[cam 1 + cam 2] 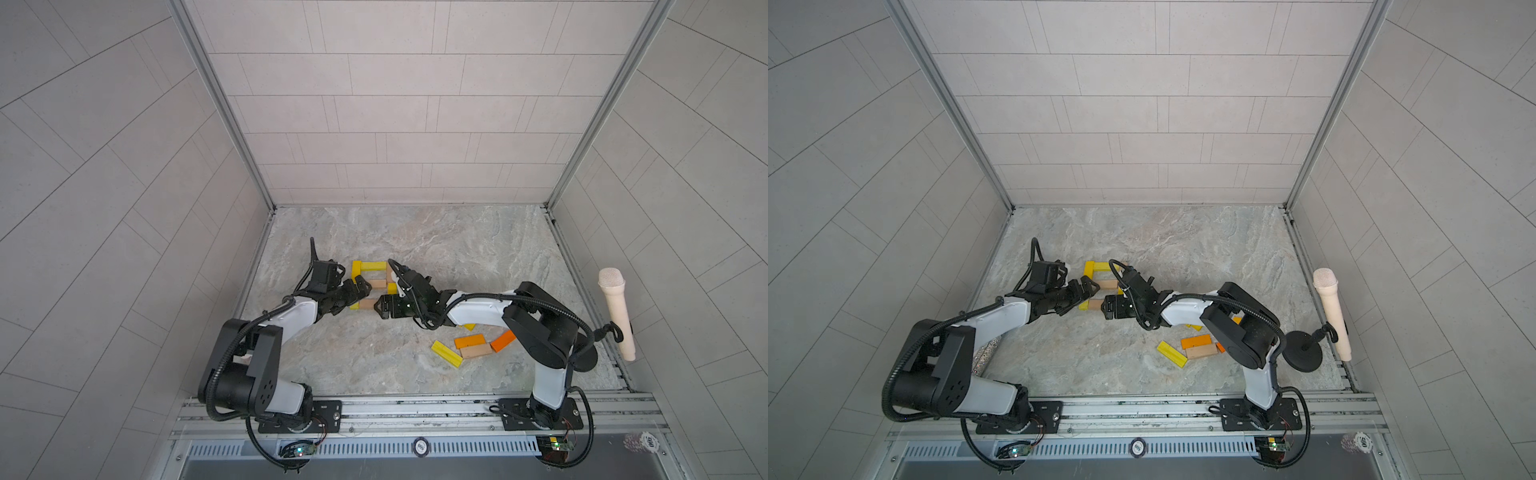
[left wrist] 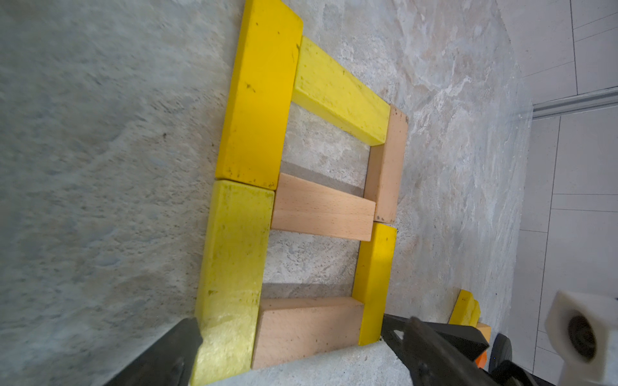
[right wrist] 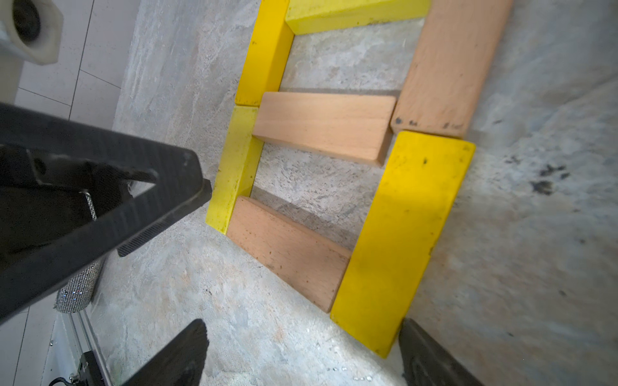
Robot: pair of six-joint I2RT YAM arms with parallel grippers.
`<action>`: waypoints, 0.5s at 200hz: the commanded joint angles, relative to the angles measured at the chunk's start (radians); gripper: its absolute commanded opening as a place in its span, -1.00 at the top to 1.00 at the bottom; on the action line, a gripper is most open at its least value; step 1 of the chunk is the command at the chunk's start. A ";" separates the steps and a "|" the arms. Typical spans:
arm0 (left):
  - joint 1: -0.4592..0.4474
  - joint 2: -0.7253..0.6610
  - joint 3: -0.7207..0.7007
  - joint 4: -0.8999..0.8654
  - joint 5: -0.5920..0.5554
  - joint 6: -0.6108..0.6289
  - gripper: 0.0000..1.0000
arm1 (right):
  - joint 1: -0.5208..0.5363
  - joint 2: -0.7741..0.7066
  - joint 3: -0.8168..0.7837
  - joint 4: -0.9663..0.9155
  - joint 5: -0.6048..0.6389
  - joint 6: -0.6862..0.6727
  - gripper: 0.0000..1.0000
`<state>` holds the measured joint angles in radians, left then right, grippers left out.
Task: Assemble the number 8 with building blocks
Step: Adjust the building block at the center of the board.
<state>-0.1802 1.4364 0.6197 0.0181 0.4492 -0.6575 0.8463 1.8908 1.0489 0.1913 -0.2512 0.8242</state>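
L gripper (image 2: pixel 294 332) is spread wide, holding nothing. Its fingers (image 2: pixel 180 344) flank the near end of the number 8 (image 2: pixel 321 214), tips just beside the outer yellow bars; can't tell if they touch. R gripper (image 3: pixel 302 329) is also spread & empty, w/ a yellow bar's corner just beside one finger (image 3: pixel 424 351).

Wrist views show the 8 in full: 4 yellow bars, 3 tan, both loops closed, tan cross-bars a bit skewed. In both top views the arms cover most of the near loop. The 8 lies flat on the marble table (image 1: pixel 436 241), btwn the grippers.

Top views show the spare blocks (image 1: pixel 473 351), a loose cluster near the R arm, and the beige mic (image 1: pixel 619 320). Its stand base (image 1: pixel 1304 353) shows in both top views. R wrist view catches the glittery mic (image 3: pixel 78 287) at the table edge.
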 commanded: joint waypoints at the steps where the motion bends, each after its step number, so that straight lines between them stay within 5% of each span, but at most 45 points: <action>1: 0.009 0.001 -0.010 0.007 -0.003 0.001 -1.00 | 0.007 0.010 0.002 0.025 -0.002 0.020 -0.81; 100: 0.001 -0.140 0.069 -0.152 0.010 0.112 -1.00 | 0.001 -0.189 -0.070 -0.179 0.178 -0.103 -0.81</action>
<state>-0.1764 1.3514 0.6388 -0.0887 0.4400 -0.5991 0.8463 1.8137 0.9993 0.1234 -0.1780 0.7788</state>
